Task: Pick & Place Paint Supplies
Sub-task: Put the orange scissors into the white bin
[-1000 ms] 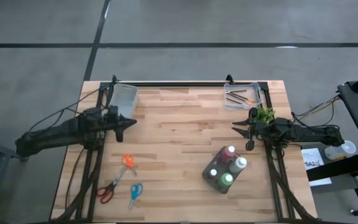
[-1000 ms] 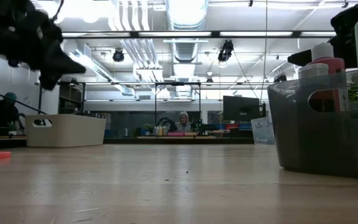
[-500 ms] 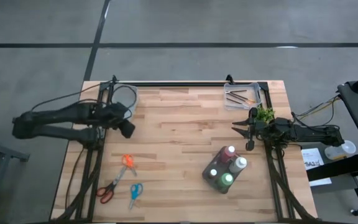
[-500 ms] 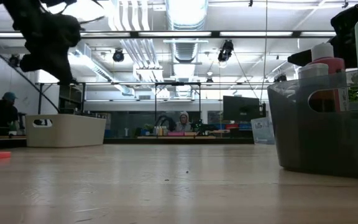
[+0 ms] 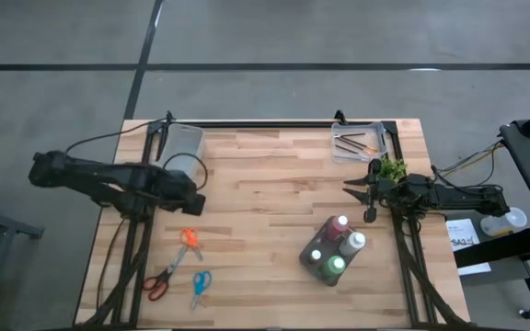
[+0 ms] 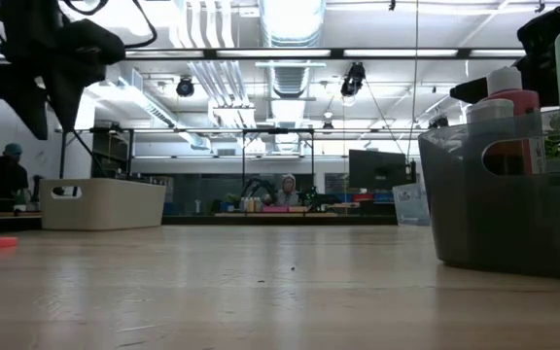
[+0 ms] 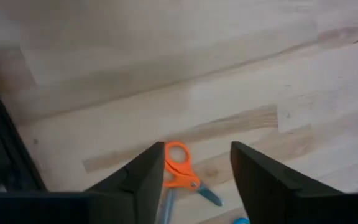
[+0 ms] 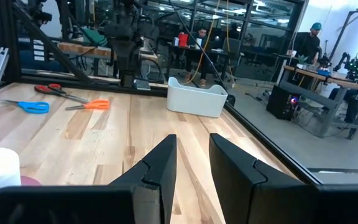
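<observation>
Several paint bottles point(image 5: 339, 246) with pale caps stand upright in a dark grey bin point(image 5: 305, 261) at the table's near right; the low view shows that bin point(image 6: 494, 214) close up. Thin dark paintbrushes point(image 5: 350, 143) lie in a clear tray point(image 5: 376, 135) at the far right corner. My left gripper point(image 5: 191, 199) hangs open above the table's left half, pointing down, with bare wood and the orange scissors point(image 7: 179, 167) below its fingers point(image 7: 146, 177). My right gripper point(image 5: 364, 200) waits at the right edge, level, open by a narrow gap point(image 8: 192, 142), empty.
A white bin point(image 5: 181, 147) stands at the far left. Orange scissors point(image 5: 190, 240), red scissors point(image 5: 157, 283) and blue scissors point(image 5: 200, 285) lie at the near left. A small green plant point(image 5: 393, 169) sits beside the right arm. Bare wood spans the table's middle.
My left gripper has swung from pointing level toward the table's right to pointing down. It has moved toward the near edge, over the spot just beyond the orange scissors, rolling as it went, and its fingers have opened. My right arm has kept still.
</observation>
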Robot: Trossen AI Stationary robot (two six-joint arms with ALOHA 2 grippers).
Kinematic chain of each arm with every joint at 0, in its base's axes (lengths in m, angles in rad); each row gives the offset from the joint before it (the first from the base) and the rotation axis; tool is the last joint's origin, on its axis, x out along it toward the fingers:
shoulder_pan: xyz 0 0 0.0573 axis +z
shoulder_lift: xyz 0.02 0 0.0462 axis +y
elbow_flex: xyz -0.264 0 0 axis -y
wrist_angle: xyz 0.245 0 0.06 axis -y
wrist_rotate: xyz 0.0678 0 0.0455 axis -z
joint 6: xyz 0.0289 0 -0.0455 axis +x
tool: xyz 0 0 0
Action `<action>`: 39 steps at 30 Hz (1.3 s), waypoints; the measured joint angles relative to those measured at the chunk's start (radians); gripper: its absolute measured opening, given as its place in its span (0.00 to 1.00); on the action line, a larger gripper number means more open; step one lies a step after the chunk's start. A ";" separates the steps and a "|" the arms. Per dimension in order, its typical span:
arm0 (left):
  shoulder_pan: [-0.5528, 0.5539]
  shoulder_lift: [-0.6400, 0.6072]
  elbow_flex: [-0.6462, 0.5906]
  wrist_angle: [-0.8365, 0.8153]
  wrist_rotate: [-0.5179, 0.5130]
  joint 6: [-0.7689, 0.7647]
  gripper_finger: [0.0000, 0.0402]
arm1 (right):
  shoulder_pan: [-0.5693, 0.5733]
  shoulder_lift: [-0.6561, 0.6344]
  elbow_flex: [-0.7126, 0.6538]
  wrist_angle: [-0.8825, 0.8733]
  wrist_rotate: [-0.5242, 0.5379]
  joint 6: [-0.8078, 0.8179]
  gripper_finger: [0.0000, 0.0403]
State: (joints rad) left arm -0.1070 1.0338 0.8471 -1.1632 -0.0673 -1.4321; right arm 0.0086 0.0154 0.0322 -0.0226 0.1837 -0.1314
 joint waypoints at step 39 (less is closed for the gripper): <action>-0.155 0.493 -0.002 0.261 0.168 -0.483 0.71 | 0.000 0.000 0.000 0.000 0.000 0.000 0.22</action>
State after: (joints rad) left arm -0.2617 1.5265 0.8452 -0.9022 0.1005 -1.9151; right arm 0.0086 0.0158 0.0322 -0.0223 0.1837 -0.1314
